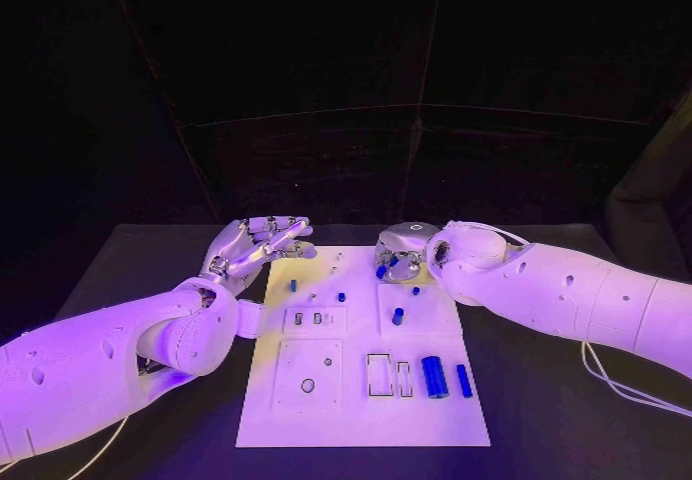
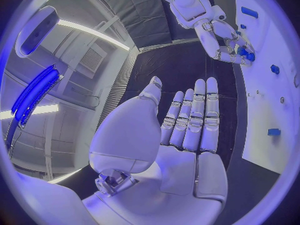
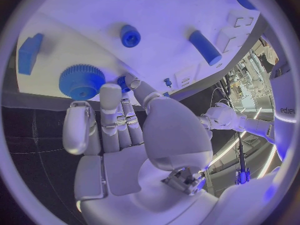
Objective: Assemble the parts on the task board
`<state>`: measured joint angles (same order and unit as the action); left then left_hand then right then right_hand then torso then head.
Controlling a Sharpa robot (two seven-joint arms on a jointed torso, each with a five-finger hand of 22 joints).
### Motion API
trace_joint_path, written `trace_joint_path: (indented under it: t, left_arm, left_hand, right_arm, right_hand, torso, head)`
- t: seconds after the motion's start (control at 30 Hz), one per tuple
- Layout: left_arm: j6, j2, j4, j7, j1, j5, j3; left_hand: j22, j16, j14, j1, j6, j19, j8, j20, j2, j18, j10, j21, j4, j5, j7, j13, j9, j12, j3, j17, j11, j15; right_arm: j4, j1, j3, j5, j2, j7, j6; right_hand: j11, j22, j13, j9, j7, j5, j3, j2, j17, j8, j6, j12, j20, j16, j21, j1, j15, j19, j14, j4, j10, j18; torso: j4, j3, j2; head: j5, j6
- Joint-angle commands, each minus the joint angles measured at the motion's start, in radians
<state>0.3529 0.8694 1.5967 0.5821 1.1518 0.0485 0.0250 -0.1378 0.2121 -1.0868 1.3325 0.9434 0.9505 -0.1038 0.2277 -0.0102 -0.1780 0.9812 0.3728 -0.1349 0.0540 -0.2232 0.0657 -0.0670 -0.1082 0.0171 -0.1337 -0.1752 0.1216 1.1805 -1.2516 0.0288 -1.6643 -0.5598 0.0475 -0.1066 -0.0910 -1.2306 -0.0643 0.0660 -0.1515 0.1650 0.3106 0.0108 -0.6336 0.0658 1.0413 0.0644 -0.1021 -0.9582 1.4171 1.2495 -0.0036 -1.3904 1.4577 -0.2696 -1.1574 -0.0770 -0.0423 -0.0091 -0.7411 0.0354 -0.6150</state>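
The task board [image 1: 361,405] lies flat in the middle of the black table [image 1: 548,420], its long side running away from the robot; on the near right part of the board a thick blue cylinder [image 1: 433,377] and a thinner blue rod [image 1: 464,380] lie side by side, just right of two rectangular slots [image 1: 379,374]; further up, a small blue peg [image 1: 398,316] sits near the board's centre line, with smaller blue pieces [image 1: 342,296] beyond it; the left hand [image 1: 257,246] hovers at the far left corner of the board, palm sideways, fingers extended and apart, holding nothing, as the left wrist view [image 2: 187,130] confirms; the right hand [image 1: 404,252] is at the far edge of the board, fingers curled down toward a small blue part [image 1: 384,269]; in the right wrist view the fingertips [image 3: 128,82] touch that part beside a blue gear [image 3: 81,81]; whether it is actually gripped cannot be determined.
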Motion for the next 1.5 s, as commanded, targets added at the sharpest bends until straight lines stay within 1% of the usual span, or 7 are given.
trace_joint_path:
  t: [0.03, 0.33, 0.57, 0.8, 0.93, 1.23, 1.5]
  left_arm:
    - [-0.014, 0.0, 0.001, 0.0, 0.001, 0.006, -0.001]
    - [-0.015, 0.0, -0.002, -0.003, 0.001, 0.006, -0.001]
    - [-0.016, 0.003, -0.003, -0.007, 0.001, 0.006, -0.001]
    - [-0.027, 0.004, -0.009, -0.01, 0.002, 0.005, -0.001]
    - [-0.032, 0.003, -0.017, -0.01, 0.002, -0.001, -0.001]
    - [-0.037, -0.002, -0.023, -0.012, 0.002, -0.004, -0.001]
    - [-0.039, -0.001, -0.018, -0.015, 0.003, -0.004, -0.001]
  left_hand:
    - [-0.001, -0.003, -0.008, -0.009, 0.005, 0.005, 0.004, 0.0, 0.003, -0.006, 0.006, 0.004, 0.003, -0.003, -0.003, -0.001, 0.001, 0.005, -0.002, -0.001, 0.0, 0.0]
    - [-0.001, -0.003, -0.008, -0.009, 0.005, 0.005, 0.004, 0.0, 0.003, -0.006, 0.006, 0.004, 0.003, -0.003, -0.003, -0.001, 0.001, 0.005, -0.002, -0.001, 0.0, 0.0]
    - [-0.001, -0.004, -0.008, -0.009, 0.004, 0.006, 0.005, 0.0, 0.004, -0.006, 0.006, 0.004, 0.003, -0.003, -0.004, -0.002, 0.001, 0.006, -0.003, -0.001, 0.0, 0.0]
    - [-0.001, -0.004, -0.008, -0.009, 0.004, 0.006, 0.005, 0.0, 0.004, -0.005, 0.005, 0.004, 0.004, -0.003, -0.004, -0.002, 0.001, 0.007, -0.002, -0.002, -0.001, 0.0]
    - [-0.001, -0.006, -0.007, -0.008, 0.003, 0.006, 0.007, 0.0, 0.006, -0.005, 0.004, 0.004, 0.005, -0.003, -0.004, -0.002, 0.001, 0.008, -0.002, -0.002, -0.001, 0.0]
    - [0.0, -0.007, -0.006, -0.007, 0.003, 0.006, 0.007, 0.0, 0.007, -0.005, 0.004, 0.004, 0.006, -0.003, -0.004, -0.002, 0.001, 0.009, -0.002, -0.001, -0.001, 0.001]
    - [0.0, -0.008, -0.006, -0.007, 0.003, 0.006, 0.007, 0.0, 0.007, -0.005, 0.004, 0.003, 0.007, -0.003, -0.003, -0.001, 0.001, 0.009, -0.002, -0.001, -0.001, 0.001]
  right_arm:
    - [-0.003, -0.002, -0.001, -0.01, 0.003, -0.002, 0.015]
    - [-0.006, -0.002, -0.001, -0.004, 0.007, -0.017, -0.014]
    - [0.023, -0.002, -0.001, 0.05, -0.011, -0.046, -0.143]
    - [0.035, -0.003, -0.002, 0.078, -0.012, -0.023, -0.21]
    - [0.008, -0.005, -0.002, 0.085, 0.013, -0.015, -0.223]
    - [-0.088, -0.008, -0.003, 0.089, 0.104, -0.005, -0.218]
    - [-0.145, -0.011, -0.003, 0.089, 0.166, 0.014, -0.196]
  right_hand:
    - [0.004, -0.006, 0.001, 0.002, 0.003, -0.01, 0.02, -0.015, -0.006, 0.003, 0.016, 0.006, -0.004, -0.01, 0.008, 0.002, 0.002, 0.001, -0.005, 0.002, -0.003, 0.005]
    - [0.016, -0.029, -0.001, 0.006, 0.013, -0.026, 0.075, -0.039, -0.04, 0.012, 0.061, 0.011, 0.003, -0.049, 0.021, 0.0, -0.007, -0.009, 0.001, 0.016, -0.044, 0.009]
    - [0.017, -0.031, -0.002, 0.005, 0.01, -0.022, 0.118, -0.031, -0.025, 0.009, 0.079, 0.006, 0.005, -0.049, 0.025, -0.008, -0.008, -0.008, -0.006, 0.028, -0.062, 0.009]
    - [0.018, -0.033, -0.002, 0.005, 0.011, -0.03, 0.125, -0.022, -0.026, 0.008, 0.087, 0.004, 0.005, -0.055, 0.026, -0.024, -0.008, -0.007, -0.006, 0.044, -0.069, 0.009]
    - [0.018, -0.035, -0.002, 0.005, 0.011, -0.033, 0.127, -0.019, -0.028, 0.007, 0.088, 0.003, 0.005, -0.058, 0.027, -0.028, -0.008, -0.008, -0.006, 0.049, -0.069, 0.009]
    - [0.016, -0.036, 0.0, 0.003, 0.009, -0.037, 0.134, -0.012, -0.032, 0.001, 0.082, -0.001, 0.005, -0.064, 0.029, -0.032, -0.007, -0.009, -0.005, 0.056, -0.062, 0.01]
    - [0.014, -0.037, 0.0, 0.002, 0.008, -0.035, 0.14, -0.009, -0.032, -0.001, 0.079, -0.002, 0.004, -0.067, 0.03, -0.035, -0.006, -0.009, -0.005, 0.062, -0.055, 0.01]
  torso:
    - [-0.0001, 0.0, -0.002]
    - [-0.0017, -0.0002, -0.003]
    - [0.001, 0.0003, -0.001]
    - [-0.0018, -0.0006, -0.003]
    - [-0.0037, 0.0016, -0.006]
    - [-0.0146, -0.0009, -0.013]
    - [-0.0163, -0.0011, -0.02]
  head:
    - [-0.001, -0.003]
    - [-0.001, -0.007]
    - [-0.006, -0.004]
    - [-0.009, 0.005]
    - [-0.012, 0.008]
    - [-0.008, 0.012]
    - [-0.008, 0.015]
